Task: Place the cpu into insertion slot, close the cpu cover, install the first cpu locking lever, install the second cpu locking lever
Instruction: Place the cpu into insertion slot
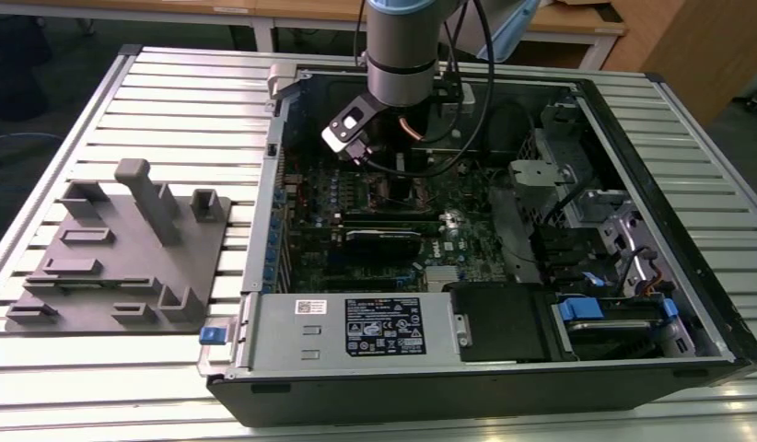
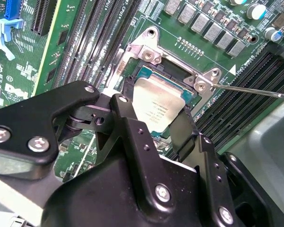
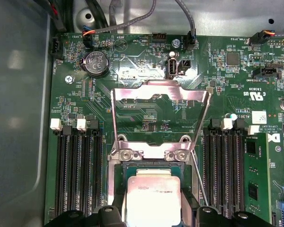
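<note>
From where I stood, the open computer case (image 1: 477, 391) lay on its side on the slatted table (image 1: 169, 101), with a grey moulded fixture (image 1: 121, 258) beside it toward the exterior view's left. The arm (image 1: 403, 46) reached straight down into the case over the green circuit board (image 3: 217, 71). In the second wrist view the gripper (image 2: 156, 118) sat low over the socket. Its black fingers (image 2: 130, 132) were closed against two opposite edges of the cpu (image 2: 158, 104), so it looked clamped on the chip. The cpu's dull silver top faced up, and it lay squarely within the insertion slot (image 3: 151, 152). I could not make out whether it was fully seated or just above the contacts. The cpu cover (image 3: 132, 91) stood swung up and open behind the slot, a thin silvery frame with the board visible through its cut-out. A thin metal lever (image 2: 255, 91) stuck out sideways from one corner of the slot, over the long black memory slots (image 3: 78, 175) that flanked it on both sides. A round coin battery (image 3: 96, 63) sat on the board beyond the raised cover.
</note>
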`<move>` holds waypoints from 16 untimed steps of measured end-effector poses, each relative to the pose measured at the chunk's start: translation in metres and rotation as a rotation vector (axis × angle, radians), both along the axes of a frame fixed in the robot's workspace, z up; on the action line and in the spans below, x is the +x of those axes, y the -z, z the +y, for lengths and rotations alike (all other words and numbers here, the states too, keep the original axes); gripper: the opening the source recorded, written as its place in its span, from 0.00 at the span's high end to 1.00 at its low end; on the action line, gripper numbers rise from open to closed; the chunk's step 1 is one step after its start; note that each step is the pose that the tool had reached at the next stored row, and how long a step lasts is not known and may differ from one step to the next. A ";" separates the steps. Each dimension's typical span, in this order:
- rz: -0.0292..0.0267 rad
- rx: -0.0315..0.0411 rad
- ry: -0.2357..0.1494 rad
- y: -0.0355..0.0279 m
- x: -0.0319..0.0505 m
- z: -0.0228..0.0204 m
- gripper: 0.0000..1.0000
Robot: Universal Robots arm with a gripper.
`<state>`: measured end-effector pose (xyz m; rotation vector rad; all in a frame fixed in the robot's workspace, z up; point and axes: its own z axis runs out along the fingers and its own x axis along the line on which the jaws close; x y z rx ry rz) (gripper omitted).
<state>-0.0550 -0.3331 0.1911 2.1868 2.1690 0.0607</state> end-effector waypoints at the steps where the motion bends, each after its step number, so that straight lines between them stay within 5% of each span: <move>1: 0.0000 0.0000 0.000 0.0000 0.0000 0.0000 0.46; 16: -0.0013 0.0021 0.000 0.0018 0.0002 0.0004 0.45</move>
